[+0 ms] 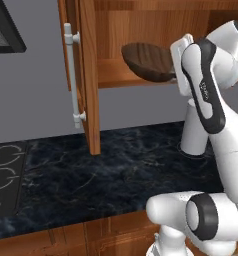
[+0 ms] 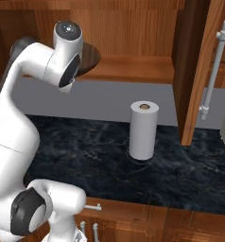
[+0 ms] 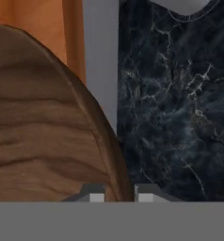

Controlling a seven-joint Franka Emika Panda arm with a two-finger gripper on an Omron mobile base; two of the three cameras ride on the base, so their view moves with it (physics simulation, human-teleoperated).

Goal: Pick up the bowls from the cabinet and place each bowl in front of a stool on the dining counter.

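Observation:
A dark brown wood-grained bowl (image 1: 146, 61) hangs tilted at the front edge of the cabinet shelf (image 1: 116, 76), inside the open cabinet. In the hand view the bowl (image 3: 43, 127) takes up the left side. Its rim runs down between the two finger tips of my gripper (image 3: 119, 194), which is shut on that rim. From the right base view a sliver of the bowl (image 2: 90, 56) shows behind my wrist, above the shelf (image 2: 133, 68). The dining counter and the stools are out of view.
The cabinet's open door (image 1: 88, 75) with its silver bar handle (image 1: 71, 75) hangs to the left of the bowl. A white paper towel roll (image 2: 143, 130) stands on the black marble wall counter (image 1: 106, 175) below the shelf. A cooktop (image 1: 3, 175) lies at the far left.

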